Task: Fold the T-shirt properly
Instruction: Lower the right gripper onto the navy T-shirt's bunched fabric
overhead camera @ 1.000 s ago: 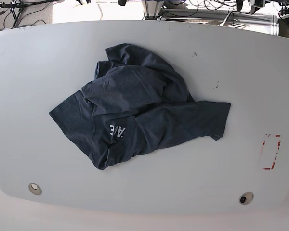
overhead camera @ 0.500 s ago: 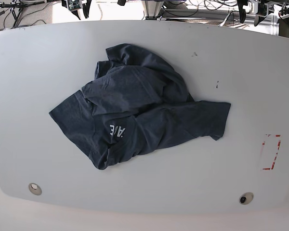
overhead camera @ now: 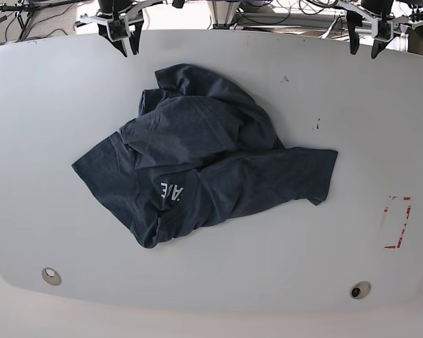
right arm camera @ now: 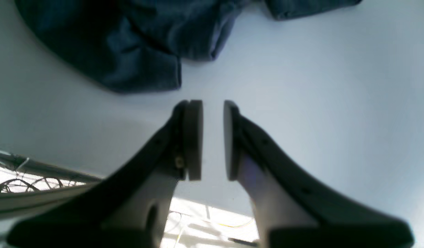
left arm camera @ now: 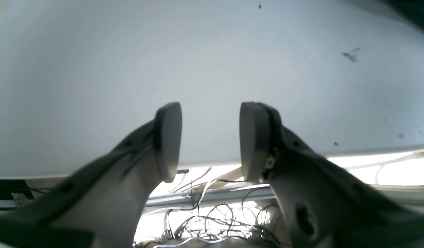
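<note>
Crumpled T-shirt (overhead camera: 197,162) lies mid-desk (overhead camera: 42,127); left pincer (overhead camera: 364,48) and right pincer (overhead camera: 127,48) hover far, both parted, empty

End effector: your left end effector (left arm camera: 210,141) fills the lower half of the view, its two grey fingers rising from the bottom corners.
Pads: you see a flat oval pad (left arm camera: 168,137) on each finger, facing the other across a clear gap with nothing between them.
Counter: the pale counter (left arm camera: 129,62) spreads across the upper part of your view, its near edge running just behind the pads.
Marks: a dark smudge (left arm camera: 350,55) sits toward the upper right of the counter, and a small speck (left arm camera: 259,6) near the top edge.
Cables: below the counter edge you see a tangle of thin cables (left arm camera: 212,220) and a pale rail (left arm camera: 212,194), brightly backlit.
Top right corner: something dark (left arm camera: 416,15) cuts in; you cannot tell what it is.
</note>
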Tool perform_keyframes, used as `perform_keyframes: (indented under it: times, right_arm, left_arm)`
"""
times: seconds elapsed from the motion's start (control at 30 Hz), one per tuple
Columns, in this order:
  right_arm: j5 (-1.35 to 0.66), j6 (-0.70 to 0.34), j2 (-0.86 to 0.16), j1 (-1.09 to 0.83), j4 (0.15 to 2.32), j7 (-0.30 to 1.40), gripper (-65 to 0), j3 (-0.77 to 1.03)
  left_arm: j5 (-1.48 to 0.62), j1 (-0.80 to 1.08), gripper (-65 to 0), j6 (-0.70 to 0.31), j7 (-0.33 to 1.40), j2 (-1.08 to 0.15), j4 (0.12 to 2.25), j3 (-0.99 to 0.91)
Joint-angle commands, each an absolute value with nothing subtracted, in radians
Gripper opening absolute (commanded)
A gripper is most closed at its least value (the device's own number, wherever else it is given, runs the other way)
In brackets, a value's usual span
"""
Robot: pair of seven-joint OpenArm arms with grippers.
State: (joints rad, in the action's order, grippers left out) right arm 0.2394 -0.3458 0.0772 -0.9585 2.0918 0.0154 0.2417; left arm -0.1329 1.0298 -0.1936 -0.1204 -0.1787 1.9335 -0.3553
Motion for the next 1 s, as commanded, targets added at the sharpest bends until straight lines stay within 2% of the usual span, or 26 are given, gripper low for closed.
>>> perform_keyframes:
  times: [0.0,0.3,0.5,0.57,0.83,0.9,0.97]
  right_arm:
    - [0.234,-0.347,0.077,-0.941,2.112,-0.020,-55.3,0.236]
    - [0.208,-0.364,0.069,-0.857,2.115,-0.020,-53.9,0.230]
    - [0.205,-0.373,0.067,-0.818,2.115,-0.017,-48.7,0.222]
    - [0.214,-0.365,0.060,-0.798,2.109,-0.008,-45.0,0.223]
    - [0.208,-0.368,0.048,-0.753,2.110,0.022,-39.9,0.216]
    - [0.204,-0.370,0.039,-0.727,2.103,0.030,-35.7,0.228]
    - [0.203,-0.372,0.037,-0.711,2.104,0.039,-33.5,0.229]
  left_arm:
    - [-0.143,1.029,-39.9,-0.188,-0.146,-0.188,1.947,-0.364]
    - [-0.137,0.987,-39.5,-0.190,-0.147,-0.194,1.952,-0.372]
    - [-0.137,0.982,-38.6,-0.190,-0.144,-0.195,1.957,-0.374]
    - [-0.129,0.968,-37.2,-0.192,-0.151,-0.190,1.960,-0.369]
    - [-0.118,0.954,-27.0,-0.195,-0.159,-0.190,1.967,-0.365]
    - [-0.115,0.943,-23.6,-0.201,-0.174,-0.191,1.963,-0.365]
    - [-0.115,0.935,-23.1,-0.205,-0.175,-0.190,1.963,-0.364]
